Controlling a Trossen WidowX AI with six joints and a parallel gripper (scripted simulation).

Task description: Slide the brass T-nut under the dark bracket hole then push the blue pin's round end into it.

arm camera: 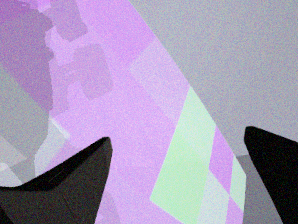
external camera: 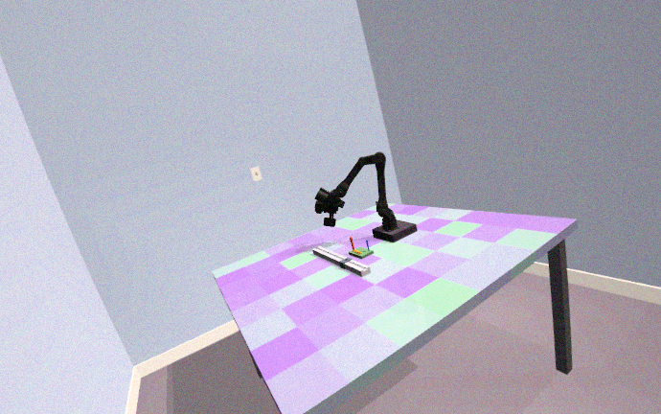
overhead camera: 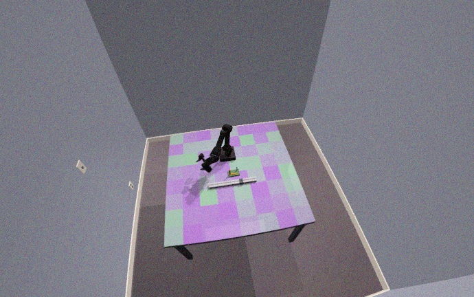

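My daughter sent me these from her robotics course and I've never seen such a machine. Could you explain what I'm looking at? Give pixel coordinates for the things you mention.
It's one jointed black robot arm. The first picture looks down from high up, the second from the side, and the third from the arm's wrist, past the two fingers of its end effector (overhead camera: 203, 163) (arm camera: 178, 132). Those stand wide open, holding nothing. On the patchwork-coloured table (overhead camera: 223, 216) (external camera: 341, 321) are a pale metal rail (overhead camera: 223, 183) (external camera: 328, 254) with a dark bracket (overhead camera: 240, 181) (external camera: 345, 263) across it, and a small green tray (overhead camera: 238, 174) (external camera: 363, 254) carrying an upright orange handle (external camera: 352, 244) and a blue pin (external camera: 367, 244).
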